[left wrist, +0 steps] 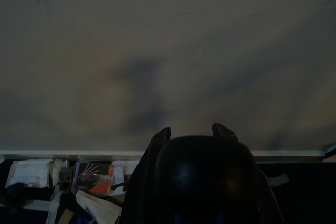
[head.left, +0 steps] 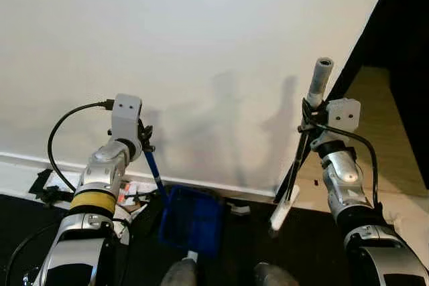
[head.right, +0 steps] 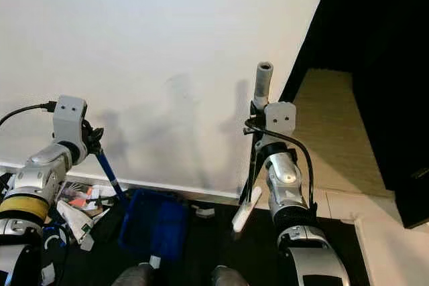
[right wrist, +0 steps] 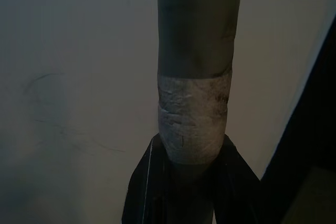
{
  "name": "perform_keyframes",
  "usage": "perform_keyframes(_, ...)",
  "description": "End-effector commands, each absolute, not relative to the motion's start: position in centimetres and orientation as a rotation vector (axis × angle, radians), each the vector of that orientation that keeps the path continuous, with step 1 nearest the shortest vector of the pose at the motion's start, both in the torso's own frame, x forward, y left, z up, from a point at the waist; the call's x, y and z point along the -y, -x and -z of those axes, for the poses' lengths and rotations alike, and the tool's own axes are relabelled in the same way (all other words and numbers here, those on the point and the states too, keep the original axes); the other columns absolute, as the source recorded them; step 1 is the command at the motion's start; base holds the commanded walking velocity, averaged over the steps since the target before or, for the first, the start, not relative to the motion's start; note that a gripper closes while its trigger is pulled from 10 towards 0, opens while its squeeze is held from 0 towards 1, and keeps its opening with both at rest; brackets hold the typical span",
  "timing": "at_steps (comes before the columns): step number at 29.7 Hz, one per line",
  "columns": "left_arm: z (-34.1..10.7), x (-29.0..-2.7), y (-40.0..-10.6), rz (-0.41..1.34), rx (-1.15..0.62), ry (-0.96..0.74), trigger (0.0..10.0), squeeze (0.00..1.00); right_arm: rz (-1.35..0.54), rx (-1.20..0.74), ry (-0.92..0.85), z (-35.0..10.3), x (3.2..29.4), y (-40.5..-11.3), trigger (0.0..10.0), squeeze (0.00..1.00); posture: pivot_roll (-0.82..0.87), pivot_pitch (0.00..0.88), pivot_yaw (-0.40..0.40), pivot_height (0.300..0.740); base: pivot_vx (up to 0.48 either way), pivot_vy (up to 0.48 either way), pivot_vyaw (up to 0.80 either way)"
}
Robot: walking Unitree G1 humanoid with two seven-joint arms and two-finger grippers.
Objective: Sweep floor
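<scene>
- Fingers (right wrist: pixel 236 182) of your right gripper (head.left: pixel 310 117) were closed around the broom handle (right wrist: pixel 197 66), one black finger on each side of its pale taped band; the left gripper (head.left: pixel 146 140) was clamped on the thin blue dustpan handle (head.left: pixel 155 173).
- You had the blue dustpan (head.left: pixel 193 220) on the dark floor (head.left: pixel 301 252), just short of the white baseboard (head.left: pixel 221 187), with its handle slanting up to the left gripper.
- Your broom stood nearly upright close to the white wall (head.left: pixel 201 45), its grey top end (head.left: pixel 323 70) above the right gripper and its lower white part (head.left: pixel 283 211) reaching down to the floor by the wall's corner.
- Paper scraps and wrappers (head.right: pixel 79 207) lay heaped against the baseboard to the left of the dustpan; one small scrap (head.left: pixel 240 209) sat to its right.
- Your two arms were both raised forward, forearms angled up towards the wall.
- You could count one broom, one dustpan and two grey feet (head.left: pixel 179 274) at the near edge.
- Beyond the corner, on the right, a tan floor (head.left: pixel 382 125) ran beside a dark opening.
</scene>
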State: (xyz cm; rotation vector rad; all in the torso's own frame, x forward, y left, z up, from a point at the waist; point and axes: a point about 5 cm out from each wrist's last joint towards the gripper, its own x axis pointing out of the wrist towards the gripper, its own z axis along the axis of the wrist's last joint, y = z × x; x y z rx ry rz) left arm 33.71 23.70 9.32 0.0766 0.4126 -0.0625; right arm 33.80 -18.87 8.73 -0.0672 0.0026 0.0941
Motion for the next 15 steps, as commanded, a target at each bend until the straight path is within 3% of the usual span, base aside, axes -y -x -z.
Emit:
perform_keyframes(1,-9.7,-24.0,-34.0,0.035,-0.397,-0.076,10.0,0.0,-0.103,0.025,0.075,-9.2,18.8,-33.9,10.0,0.0,0.06,0.052,0.0,0.74,0.0,0.0,0.0)
perform_keyframes(10,-9.8,-23.9,-34.6,0.01,-0.396,-0.079,10.0,0.0,-0.18,0.0,0.062,-8.6,18.1,-33.5,10.0,0.0,0.06,0.081,0.006,0.74,0.0,0.0,0.0)
perform_keyframes(15,-10.7,-23.0,-35.7,0.021,-0.353,-0.05,10.0,0.0,-0.288,-0.012,0.049,-8.2,16.4,-33.3,10.0,0.0,0.06,0.112,0.019,0.74,0.0,0.0,0.0)
